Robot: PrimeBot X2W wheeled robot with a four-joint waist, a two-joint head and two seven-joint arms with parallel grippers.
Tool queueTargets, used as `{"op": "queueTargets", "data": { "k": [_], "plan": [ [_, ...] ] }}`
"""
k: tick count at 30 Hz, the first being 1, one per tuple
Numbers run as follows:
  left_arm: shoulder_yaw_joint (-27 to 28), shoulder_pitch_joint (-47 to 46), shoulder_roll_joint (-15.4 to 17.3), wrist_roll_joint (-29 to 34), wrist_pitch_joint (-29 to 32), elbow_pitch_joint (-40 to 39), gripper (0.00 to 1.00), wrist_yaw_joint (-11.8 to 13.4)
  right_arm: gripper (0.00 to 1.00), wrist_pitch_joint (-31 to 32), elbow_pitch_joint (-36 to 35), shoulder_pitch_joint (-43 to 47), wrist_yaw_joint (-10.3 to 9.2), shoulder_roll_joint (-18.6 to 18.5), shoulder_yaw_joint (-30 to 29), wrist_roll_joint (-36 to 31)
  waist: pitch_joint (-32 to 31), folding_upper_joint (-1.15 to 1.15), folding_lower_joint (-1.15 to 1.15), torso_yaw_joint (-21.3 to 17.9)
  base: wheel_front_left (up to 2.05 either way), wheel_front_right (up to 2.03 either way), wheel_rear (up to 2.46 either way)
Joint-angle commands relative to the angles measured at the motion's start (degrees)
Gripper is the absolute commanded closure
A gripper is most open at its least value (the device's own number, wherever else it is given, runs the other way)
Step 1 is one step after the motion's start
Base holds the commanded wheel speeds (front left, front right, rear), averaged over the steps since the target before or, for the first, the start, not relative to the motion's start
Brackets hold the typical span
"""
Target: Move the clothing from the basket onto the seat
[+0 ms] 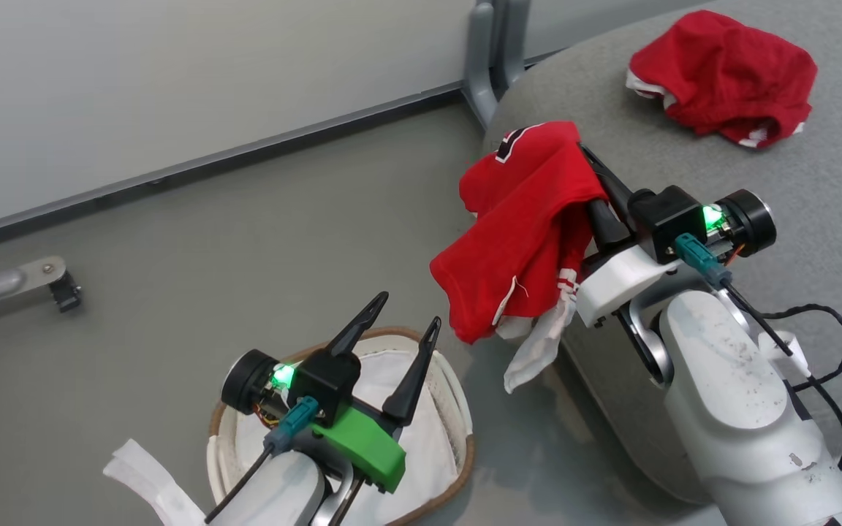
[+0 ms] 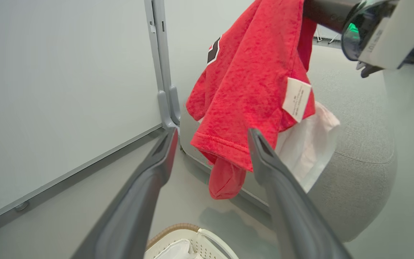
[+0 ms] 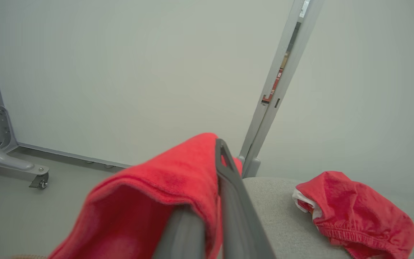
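Note:
My right gripper is shut on a red piece of clothing, held in the air over the near left edge of the grey seat. The cloth drapes over one finger and hides its tip, and a white piece hangs below it. In the right wrist view the clothing covers my left finger. A second red garment lies crumpled on the seat further back. My left gripper stands open and holds nothing above the basket, where the white liner shows. From the left wrist, the held clothing hangs ahead of the fingers.
A pale wall panel with a dark base strip runs along the back. A grey metal post stands by the seat's far left corner, and a caster foot sits at the left. Grey floor lies between basket and wall. A white strip hangs by my left arm.

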Motion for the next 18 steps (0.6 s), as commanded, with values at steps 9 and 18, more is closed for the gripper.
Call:
{"op": "queueTargets", "data": {
  "k": [9, 18],
  "plan": [
    [0.39, -3.0, 0.48, 1.78, -0.03, 0.53, 0.0, -0.95, 1.0, -0.05, -2.02, 2.2, -0.08, -0.11, -2.71, -0.43, 6.42, 0.0, 0.0, -10.77, 0.0, 0.0, 0.0],
    [-0.16, -4.97, 0.24, 3.1, -0.04, 0.21, 0.0, -1.13, 1.0, -0.05, -3.05, 2.56, -0.08, -0.11, -7.29, -1.18, 9.48, 0.0, 0.0, -9.96, 0.0, 0.0, 0.0]
  ]
}}
